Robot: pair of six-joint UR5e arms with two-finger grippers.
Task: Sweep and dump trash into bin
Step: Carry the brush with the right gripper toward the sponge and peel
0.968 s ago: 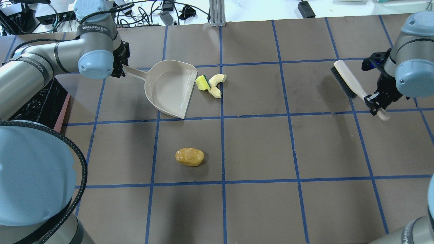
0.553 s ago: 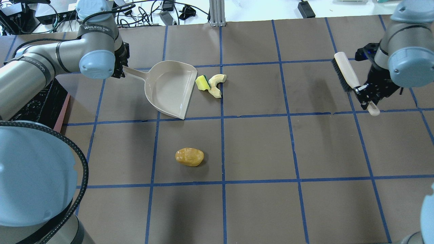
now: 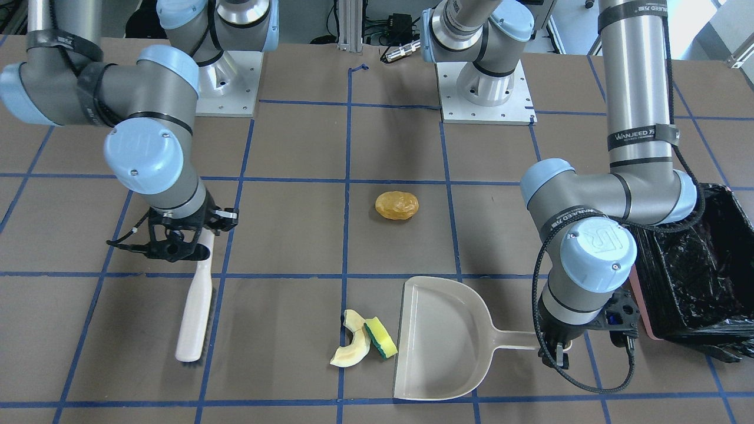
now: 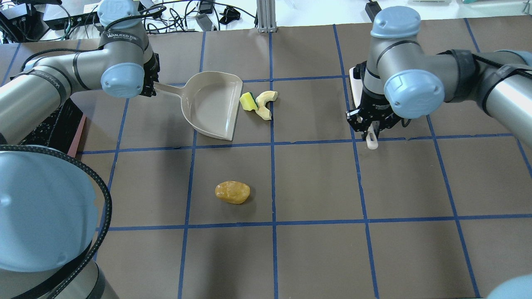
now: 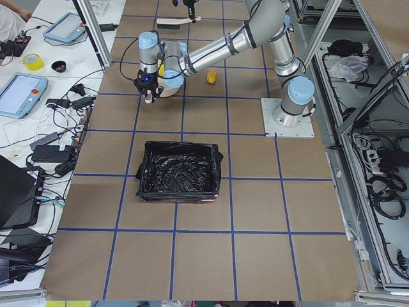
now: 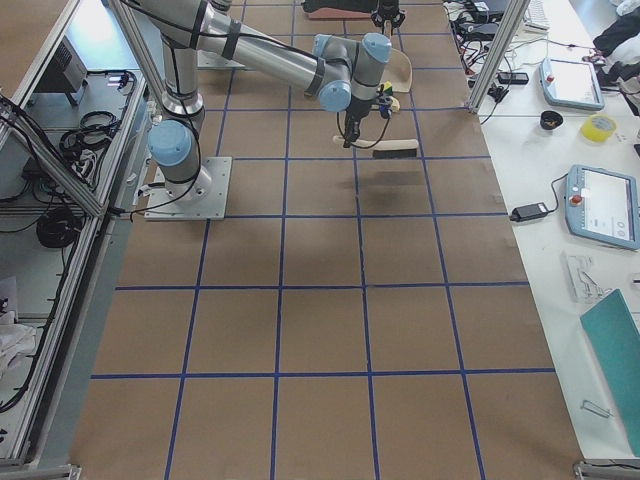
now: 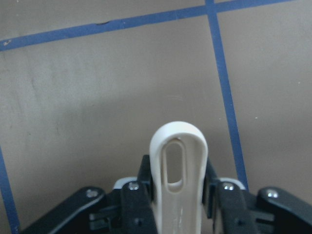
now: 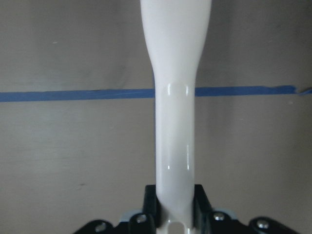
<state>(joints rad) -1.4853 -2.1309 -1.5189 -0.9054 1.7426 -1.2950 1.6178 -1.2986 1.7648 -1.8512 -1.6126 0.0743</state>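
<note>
The trash lies on the brown table. A yellow-green sponge piece (image 4: 248, 101) and a pale rind slice (image 4: 266, 104) sit just off the dustpan's (image 4: 214, 106) open lip. A yellow-orange potato-like lump (image 4: 232, 192) lies alone nearer the robot. My left gripper (image 4: 149, 86) is shut on the dustpan's handle (image 7: 178, 161). My right gripper (image 4: 371, 123) is shut on the beige hand brush's handle (image 8: 175, 97), well right of the pile. In the front-facing view the brush (image 3: 196, 312) hangs bristles-down. The bin (image 3: 640, 303), pink-sided with a black bag, stands beyond the left arm.
Blue tape lines grid the table. The two arm bases (image 3: 483, 94) stand at the robot's edge. Cables and boxes (image 4: 199, 16) lie past the far edge. Open table spreads between the brush and the pile.
The right arm has swung left with the brush, from the right side to about one square away from the pile. The dustpan has turned slightly in the left gripper. The trash has not moved.
</note>
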